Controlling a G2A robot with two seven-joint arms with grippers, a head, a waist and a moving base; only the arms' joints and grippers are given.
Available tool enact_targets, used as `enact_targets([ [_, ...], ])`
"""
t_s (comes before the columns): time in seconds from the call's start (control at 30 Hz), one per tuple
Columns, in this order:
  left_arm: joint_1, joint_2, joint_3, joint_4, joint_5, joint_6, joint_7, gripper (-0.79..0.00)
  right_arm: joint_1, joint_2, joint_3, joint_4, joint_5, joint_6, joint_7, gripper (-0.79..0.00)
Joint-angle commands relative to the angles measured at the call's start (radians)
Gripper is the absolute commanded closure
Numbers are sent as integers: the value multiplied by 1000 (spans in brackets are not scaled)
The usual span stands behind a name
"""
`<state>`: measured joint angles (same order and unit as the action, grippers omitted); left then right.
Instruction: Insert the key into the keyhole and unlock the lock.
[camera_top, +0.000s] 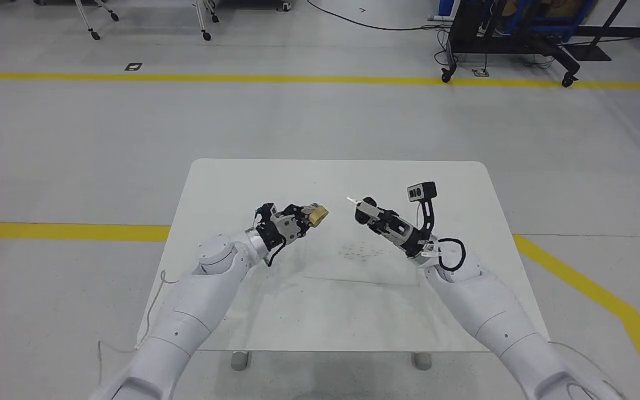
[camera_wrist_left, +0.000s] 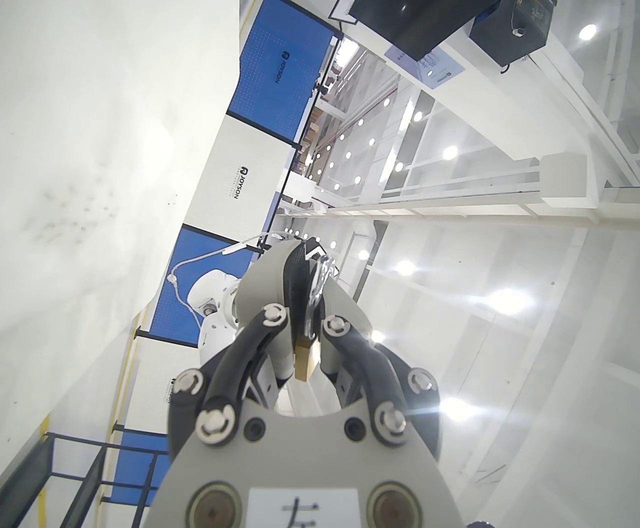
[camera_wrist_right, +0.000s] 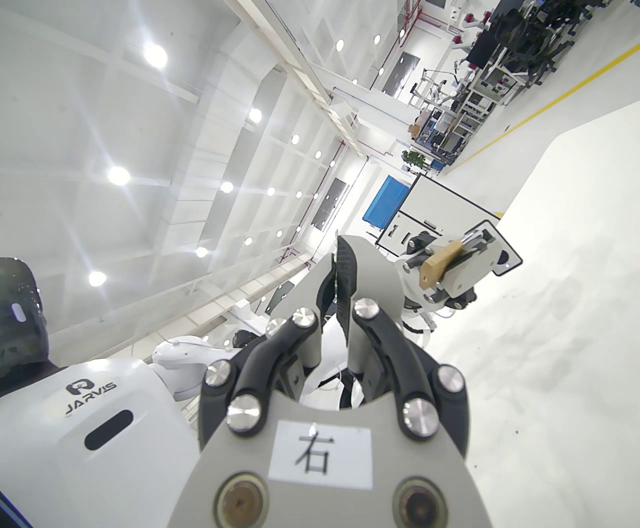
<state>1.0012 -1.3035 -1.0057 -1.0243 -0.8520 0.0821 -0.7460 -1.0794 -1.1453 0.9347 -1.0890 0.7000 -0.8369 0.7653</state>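
Note:
A brass padlock (camera_top: 317, 213) with a silver shackle is held above the white table (camera_top: 330, 310), with my left gripper (camera_top: 304, 216) shut on it. In the left wrist view the brass body (camera_wrist_left: 303, 359) sits between the fingers and the shackle (camera_wrist_left: 320, 272) reaches toward the fingertips. My right gripper (camera_top: 367, 210) is shut on a thin silver key (camera_top: 351, 200) that points at the padlock across a small gap. From the right wrist view, the shut fingers (camera_wrist_right: 360, 270) face the padlock (camera_wrist_right: 434, 266) in the other gripper; the key is edge-on and hardly seen.
Both grippers hover over the middle of the table, a little toward its far half. Faint scuff marks (camera_top: 356, 250) lie on the tabletop below them. Yellow floor lines (camera_top: 300, 78) and wheeled carts (camera_top: 510, 40) are far behind the table.

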Motion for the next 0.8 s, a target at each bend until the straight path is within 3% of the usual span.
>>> enact_targets([
  [0.0, 0, 0, 0, 0, 0, 0, 0, 0, 0, 0, 0, 0, 0, 0, 0, 0],
  [0.07, 1, -1, 2, -8, -1, 2, -4, 0, 0, 0, 0, 0, 0, 0, 0, 0],
  [0.13, 30, -12, -34, -29, -209, 51, -14, 0, 0, 0, 0, 0, 0, 0, 0, 0],
  [0.17, 12, -7, -28, -24, -115, 41, 35, 0, -6, -2, -6, -1, 1, 40, -15, 0],
  [0.23, 14, -7, -44, -26, -138, 58, 55, 0, 12, -8, -20, 12, -84, 97, -70, 0],
  [0.33, 9, -4, -46, -14, -111, 92, 64, 0, -1, -22, -44, -15, -95, 156, -140, 0],
  [0.53, -12, -3, -42, -8, -25, 77, 109, 0, -58, -21, -27, -87, -135, 265, -224, 0],
  [0.77, -23, -5, -31, 3, 48, 70, 139, 0, -137, -14, -15, -280, -190, 529, -337, 0],
])
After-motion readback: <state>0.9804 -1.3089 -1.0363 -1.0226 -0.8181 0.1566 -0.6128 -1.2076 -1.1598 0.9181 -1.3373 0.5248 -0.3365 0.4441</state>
